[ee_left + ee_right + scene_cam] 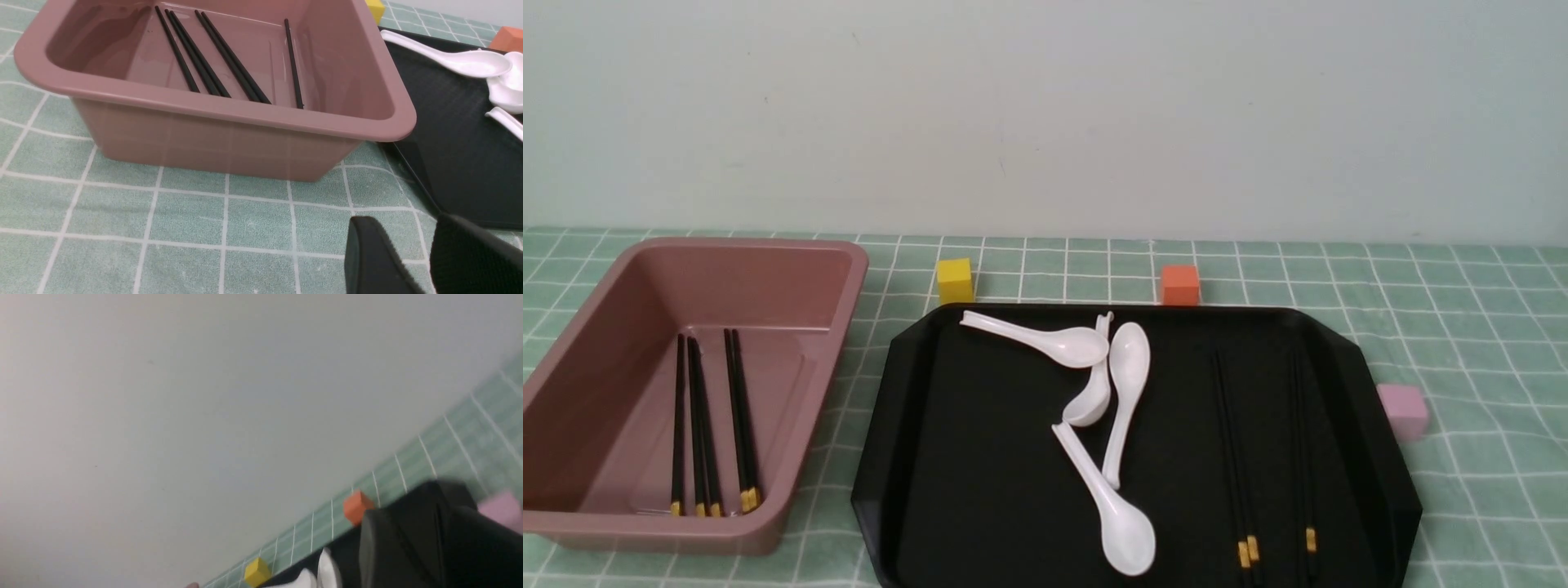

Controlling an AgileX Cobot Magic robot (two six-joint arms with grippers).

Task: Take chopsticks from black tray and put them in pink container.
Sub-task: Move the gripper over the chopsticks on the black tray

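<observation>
Chopsticks (1236, 465) at right in the tray (1013, 523), probably light, stiff and slippery, best gripped mid-shaft; both grippers, left (400, 241) and right (412, 539), stand apart, unladen.

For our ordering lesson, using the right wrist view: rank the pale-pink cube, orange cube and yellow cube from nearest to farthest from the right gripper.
From the right gripper:
1. Pale-pink cube, right side.
2. Orange cube, far side, middle.
3. Yellow cube, far side, farther left.
</observation>
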